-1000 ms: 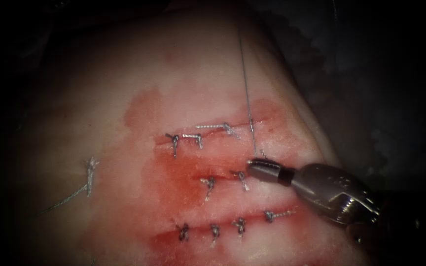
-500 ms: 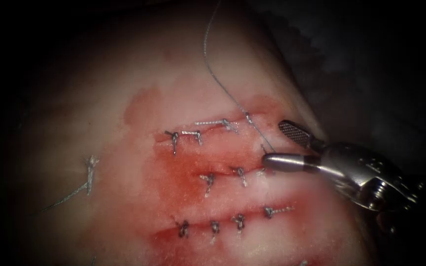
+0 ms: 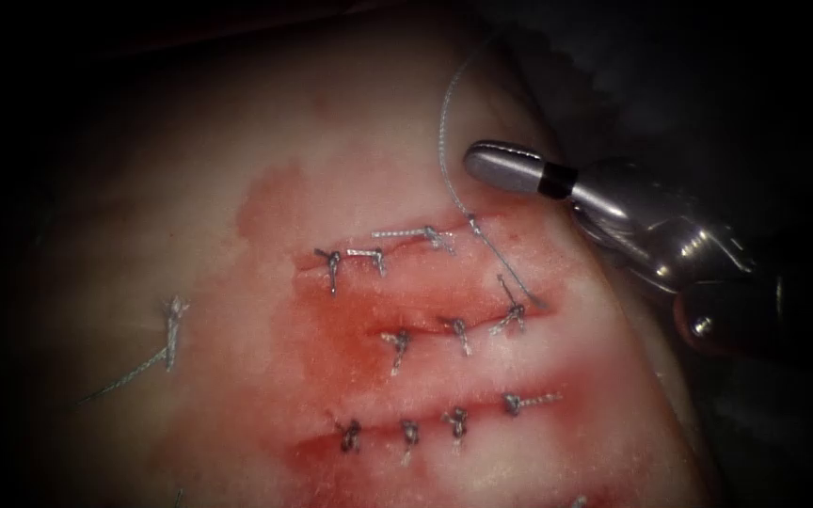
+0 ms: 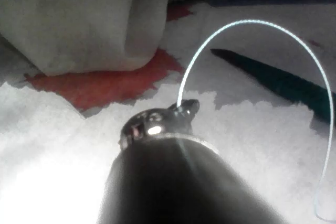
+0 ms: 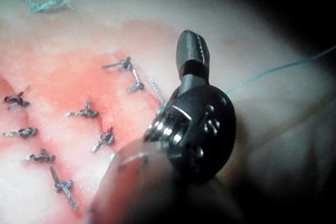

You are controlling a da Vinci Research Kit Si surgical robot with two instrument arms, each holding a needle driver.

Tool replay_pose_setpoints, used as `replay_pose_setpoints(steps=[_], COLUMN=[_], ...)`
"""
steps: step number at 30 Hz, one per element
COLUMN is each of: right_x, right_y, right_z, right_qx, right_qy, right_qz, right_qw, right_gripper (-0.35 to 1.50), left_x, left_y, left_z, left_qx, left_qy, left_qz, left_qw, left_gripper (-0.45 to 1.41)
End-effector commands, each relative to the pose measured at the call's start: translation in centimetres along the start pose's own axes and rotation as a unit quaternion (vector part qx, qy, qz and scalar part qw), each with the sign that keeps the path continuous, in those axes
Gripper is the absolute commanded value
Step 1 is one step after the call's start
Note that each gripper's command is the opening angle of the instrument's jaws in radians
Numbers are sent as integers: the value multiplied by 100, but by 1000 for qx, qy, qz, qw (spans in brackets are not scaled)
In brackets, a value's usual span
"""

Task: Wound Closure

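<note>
Knotted stitches (image 3: 456, 331) sit in rows along the cuts in the tissue (image 3: 190, 188), amid red fluid (image 3: 331, 329). A thread (image 3: 446, 141) curves up from the knot (image 3: 517, 313) at the top cut's right end toward the tissue's far edge. The right tool (image 3: 496, 162) hovers beside it, jaws closed, empty. The left tool (image 4: 184, 111) grips a thread, off the tissue; the needle isn't discernible
</note>
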Motion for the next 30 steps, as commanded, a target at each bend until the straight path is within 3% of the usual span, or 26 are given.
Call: replay_pose_setpoints(steps=[1, 5, 8, 12, 18, 25, 30], right_x=[-3, 22, 36, 41, 35, 33, 32], right_y=[-13, -51, -64, -73, -66, -71, -73], right_z=[37, 99, 109, 104, 69, 57, 57], right_qx=[0, 11, 40, 54, 41, 59, 58], right_qy=[-9, -32, -53, -68, -115, -153, -172], right_qz=[2, 0, -2, -1, 25, 41, 43], right_qw=[1000, 999, 998, 996, 992, 986, 982], right_gripper=[-35, -35, -35, -35, -32, -23, -21], left_x=[-15, -13, -8, 0, 27, 66, 86], left_y=[0, -13, -23, -39, -54, -48, -43], left_z=[7, -4, -19, -54, -126, -156, -161], left_qx=[-1, -3, -12, -16, -44, -68, -90], left_qy=[-2, -2, -4, -6, 22, 44, 65], left_qz=[-3, -22, -53, -93, -120, -150, -149], left_qw=[1000, 1000, 999, 996, 992, 985, 983], left_gripper=[-45, -45, -45, -45, -45, -45, -45])
